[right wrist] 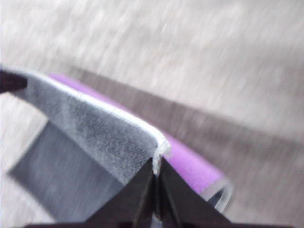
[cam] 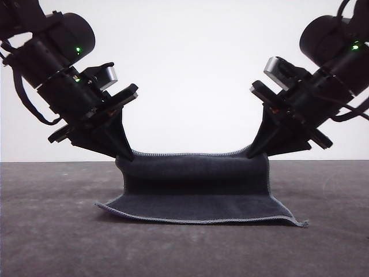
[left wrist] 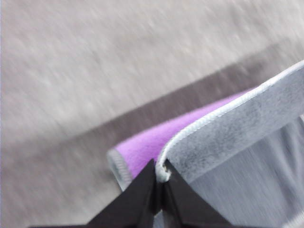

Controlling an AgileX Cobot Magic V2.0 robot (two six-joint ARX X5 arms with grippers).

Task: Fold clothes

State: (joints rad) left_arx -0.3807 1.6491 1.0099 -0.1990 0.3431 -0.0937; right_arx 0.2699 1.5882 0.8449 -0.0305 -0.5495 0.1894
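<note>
A: What was the biggest thing there?

B: The dark grey table (cam: 52,231), running back to a white wall (cam: 190,75). On it lay the cloth (cam: 196,190), charcoal face towards the camera. Its near half rested flat on the table and its far edge was lifted off the surface, sagging a little between the two arms.

A: And the arms?

B: The left gripper (cam: 125,154) held the far left corner and the right gripper (cam: 255,153) the far right one, at about the same height. Each pair of jaws was closed tight on a stitched corner; the wrist views showed the edging pinched between the black tips, left gripper (left wrist: 160,190) and right gripper (right wrist: 155,183), with the purple face rolled underneath.

A: So how should the fold have gone?

B: I judged it as barely begun. Both corners needed to travel forward together, level and equally spaced, keeping that lifted edge taut so it would land square on the near edge. Letting go early risked a crooked fold.
</note>
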